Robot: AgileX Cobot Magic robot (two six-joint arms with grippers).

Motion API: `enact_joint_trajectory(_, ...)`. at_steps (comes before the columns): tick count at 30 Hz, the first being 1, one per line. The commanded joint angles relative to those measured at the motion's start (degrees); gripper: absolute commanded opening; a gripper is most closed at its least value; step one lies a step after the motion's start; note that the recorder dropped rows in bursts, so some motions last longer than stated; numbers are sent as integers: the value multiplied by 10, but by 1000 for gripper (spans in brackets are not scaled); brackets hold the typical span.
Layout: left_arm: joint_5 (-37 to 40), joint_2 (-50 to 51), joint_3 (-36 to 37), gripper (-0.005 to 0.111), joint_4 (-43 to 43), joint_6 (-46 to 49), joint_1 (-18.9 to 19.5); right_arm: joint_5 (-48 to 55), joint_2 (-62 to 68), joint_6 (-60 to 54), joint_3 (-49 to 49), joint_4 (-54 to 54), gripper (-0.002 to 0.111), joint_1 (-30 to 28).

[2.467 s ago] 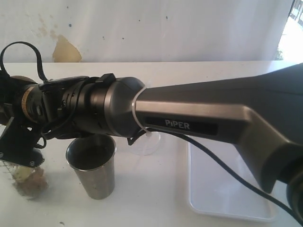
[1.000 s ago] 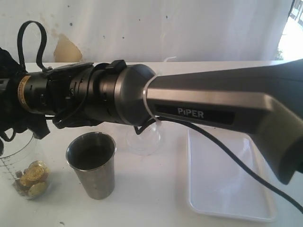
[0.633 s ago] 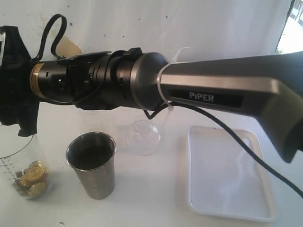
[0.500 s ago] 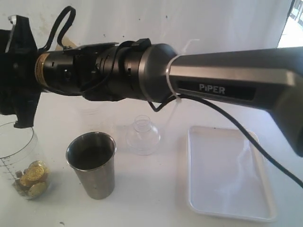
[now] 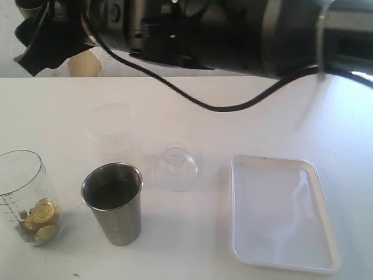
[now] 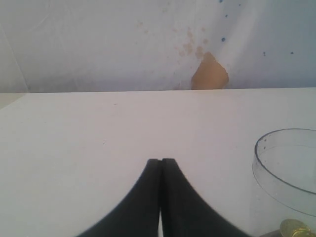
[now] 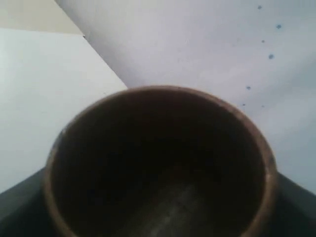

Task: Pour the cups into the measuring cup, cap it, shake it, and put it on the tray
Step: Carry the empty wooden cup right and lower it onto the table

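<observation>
Measuring cup (image 5: 23, 195) stands at the desk's (image 5: 233, 111) near left edge, gold coins (image 5: 39, 219) lying in its bottom. Just beside it stands the steel tumbler (image 5: 113, 201), with the white tray (image 5: 282, 213) well apart to the right. Behind them sit a clear domed cap (image 5: 176, 168) and a frosted cup (image 5: 111, 131). The left claw (image 6: 160, 165) is clenched on nothing near the measuring cup's rim. The right claw (image 7: 158, 212), raised high, grasps the wooden cup (image 7: 158, 163).
</observation>
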Motion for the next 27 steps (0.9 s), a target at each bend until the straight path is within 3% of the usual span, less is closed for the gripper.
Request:
enact_joint_trajectory(1,-6,-2,3,0,-1,1,-2,-29,-83,41,93,8,0,-46)
enact_joint_trajectory(5,-6,-2,3,0,-1,1,-2,-62,-179,63,190,8,0,-108)
enact_joint_trajectory(9,-6,-2,3,0,-1,1,-2,-76,-205,99,261,8,0,-217)
enact_joint_trajectory(15,-6,-2,3,0,-1,1,-2,-341,-99,119,311,11,0,-353)
enact_joint_trajectory(20,-6,-2,3,0,-1,1,-2,-359,6,62,297,26,0,-376)
enact_joint_trajectory(24,-6,-2,3,0,-1,1,-2,-408,75,-53,278,77,0,-376)
enact_joint_trajectory(27,-6,-2,3,0,-1,1,-2,-463,148,-145,249,191,0,-376)
